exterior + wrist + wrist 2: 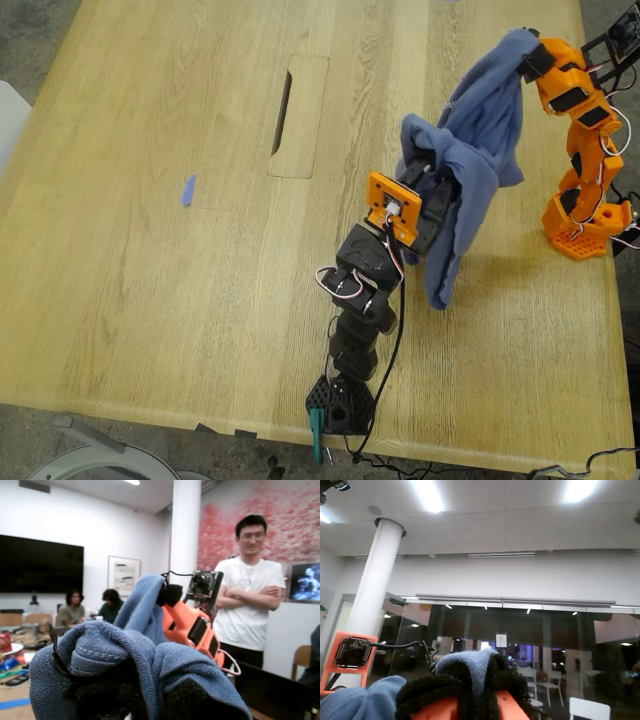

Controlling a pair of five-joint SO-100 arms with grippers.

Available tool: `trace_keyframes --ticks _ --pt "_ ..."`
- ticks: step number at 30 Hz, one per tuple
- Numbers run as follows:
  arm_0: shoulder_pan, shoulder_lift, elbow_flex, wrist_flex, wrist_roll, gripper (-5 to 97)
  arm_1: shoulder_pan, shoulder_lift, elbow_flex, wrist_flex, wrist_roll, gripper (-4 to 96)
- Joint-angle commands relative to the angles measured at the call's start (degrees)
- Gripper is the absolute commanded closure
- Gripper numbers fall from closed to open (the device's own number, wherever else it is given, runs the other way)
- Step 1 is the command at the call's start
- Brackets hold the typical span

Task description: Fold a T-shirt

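The periwinkle-blue T-shirt (480, 150) hangs bunched in the air between my two arms, toward the exterior view's right, with its lower end trailing down near the table. My first gripper (420, 162), on the black arm with the orange camera mount, is shut on one bunch of the cloth (115, 655), which wraps over its black fingers (185, 697). My second gripper (525, 62), on the orange arm at the exterior view's upper right, is shut on another part of the T-shirt (467, 662) between its black pads (427, 692). No print shows.
The wooden table (150, 300) has a cable slot (285, 112) and a blue tape strip (187, 190). The black arm's base (340, 405) sits at the near edge, the orange base (585, 225) at the exterior view's right. A person (247, 595) stands behind the orange arm.
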Motion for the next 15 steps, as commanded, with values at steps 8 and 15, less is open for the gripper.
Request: trace_keyframes --ticks 8,15 --pt "6.3 3.6 -2.1 4.7 -0.2 92 -1.5 1.8 -6.3 8.3 -1.5 91.5" --pt "5.3 5.1 -2.3 14.0 -1.5 92 -0.5 -1.2 -17.0 24.9 0.4 91.5"
